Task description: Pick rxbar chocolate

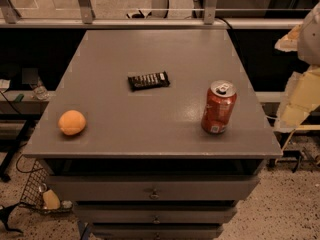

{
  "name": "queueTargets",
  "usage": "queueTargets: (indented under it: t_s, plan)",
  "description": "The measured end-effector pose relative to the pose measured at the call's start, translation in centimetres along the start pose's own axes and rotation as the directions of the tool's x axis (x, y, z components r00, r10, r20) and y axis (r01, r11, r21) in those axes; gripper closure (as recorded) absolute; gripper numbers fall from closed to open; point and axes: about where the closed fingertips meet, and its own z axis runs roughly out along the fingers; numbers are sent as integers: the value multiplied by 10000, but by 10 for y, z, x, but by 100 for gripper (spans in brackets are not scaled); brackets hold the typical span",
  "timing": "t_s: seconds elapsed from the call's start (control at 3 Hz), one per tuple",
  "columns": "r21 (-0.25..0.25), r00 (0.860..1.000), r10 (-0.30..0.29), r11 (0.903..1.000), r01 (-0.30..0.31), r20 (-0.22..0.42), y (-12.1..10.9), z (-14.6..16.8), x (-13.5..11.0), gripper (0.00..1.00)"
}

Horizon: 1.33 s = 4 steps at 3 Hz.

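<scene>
The rxbar chocolate (pixel 148 80) is a small flat black wrapped bar with a row of pale lettering. It lies flat near the middle of the grey tabletop (pixel 150 124), slightly left of centre and tilted a little. My gripper (pixel 300 101) shows as a pale yellowish shape at the right edge of the view. It is past the table's right side and well away from the bar. Nothing is seen in it.
A red soda can (pixel 218 107) stands upright at the right front of the table. A round orange fruit (pixel 72 122) sits near the left front edge. Drawers (pixel 154 191) are below the top. A rail (pixel 150 23) runs behind the table, and a wire basket (pixel 37 191) is on the floor at left.
</scene>
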Motion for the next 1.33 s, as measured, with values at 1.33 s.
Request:
queueTargets:
  t_s: [1.33]
  plan:
    - [-207,9415,-3121,9482,3171,1270,-23,12,-111,0]
